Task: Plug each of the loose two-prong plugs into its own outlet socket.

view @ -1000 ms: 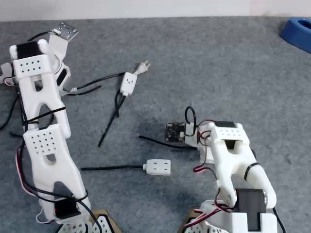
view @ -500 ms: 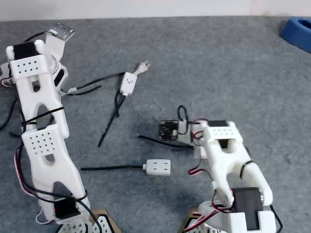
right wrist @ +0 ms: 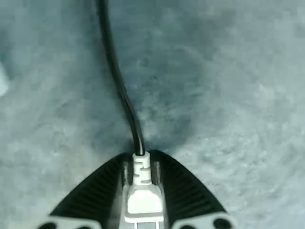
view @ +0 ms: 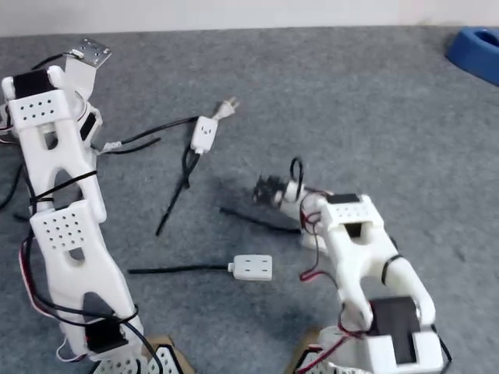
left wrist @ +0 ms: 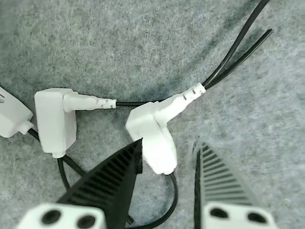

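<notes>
A white two-prong plug (left wrist: 157,138) on a black cord lies on the grey carpet below the fingers of my open left gripper (left wrist: 167,145). Beside it lies another white connector (left wrist: 55,121). My right gripper (right wrist: 141,160) is shut on a second white plug (right wrist: 140,195), whose black cord (right wrist: 119,81) trails away over the carpet. From above, the right gripper (view: 269,189) sits near the table's middle. One white outlet socket (view: 252,268) lies in front of it to the left. A second outlet socket (view: 204,134) lies farther back, with metal prongs (view: 228,107) beside it.
The left arm (view: 58,195) stretches along the left side, over a tangle of black cords (view: 136,139). A blue container (view: 477,48) stands at the far right corner. Open grey carpet spreads across the back and right.
My right arm has moved back and to the left, and the wrist has turned. The left arm has shifted slightly left.
</notes>
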### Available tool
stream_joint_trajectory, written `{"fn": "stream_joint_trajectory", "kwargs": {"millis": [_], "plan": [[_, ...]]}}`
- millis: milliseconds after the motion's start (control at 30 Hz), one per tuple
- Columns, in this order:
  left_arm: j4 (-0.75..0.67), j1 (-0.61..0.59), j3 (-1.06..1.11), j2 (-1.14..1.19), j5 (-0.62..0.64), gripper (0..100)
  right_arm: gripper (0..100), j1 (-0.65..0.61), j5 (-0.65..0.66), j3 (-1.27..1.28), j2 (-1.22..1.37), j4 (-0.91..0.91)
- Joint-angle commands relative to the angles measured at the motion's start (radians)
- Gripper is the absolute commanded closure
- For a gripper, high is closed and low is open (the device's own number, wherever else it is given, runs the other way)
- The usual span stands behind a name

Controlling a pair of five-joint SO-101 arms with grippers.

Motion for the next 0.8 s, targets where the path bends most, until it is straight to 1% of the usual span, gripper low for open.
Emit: {"fn": "stream_joint_trajectory", "kwargs": {"millis": [0, 67, 167, 233, 333, 400, 467, 500, 600, 700, 767], "plan": [[0.008, 0.065, -0.035, -0.087, -0.003, 82, 99.4, -0.01, -0.371, -0.213, -0.07, 0.027], [0.006, 0.09, -0.056, -0.105, 0.018, 82, 99.4, 0.004, -0.542, -0.306, -0.11, 0.07], [0.005, 0.13, -0.104, -0.133, 0.101, 82, 99.4, 0.025, -0.753, -0.446, -0.151, 0.148], [0.005, 0.15, -0.134, -0.143, 0.121, 82, 99.4, 0.035, -0.801, -0.539, -0.159, 0.205], [0.006, 0.165, -0.14, -0.148, 0.124, 82, 99.4, 0.059, -0.801, -0.651, -0.148, 0.329], [0.006, 0.162, -0.14, -0.15, 0.126, 82, 99.4, 0.082, -0.833, -0.707, -0.137, 0.397], [0.009, 0.171, -0.14, -0.151, 0.13, 82, 99.4, 0.101, -0.907, -0.754, -0.133, 0.437], [0.009, 0.193, -0.14, -0.153, 0.153, 82, 99.4, 0.111, -0.961, -0.779, -0.133, 0.447], [0.017, 0.266, -0.136, -0.196, 0.281, 82, 99.4, 0.136, -1.145, -0.835, -0.128, 0.473], [0.017, 0.371, -0.087, -0.32, 0.371, 82, 99.4, 0.134, -1.229, -0.839, -0.128, 0.481], [0.015, 0.446, -0.053, -0.437, 0.416, 82, 99.4, 0.134, -1.307, -0.839, -0.128, 0.481]]}}
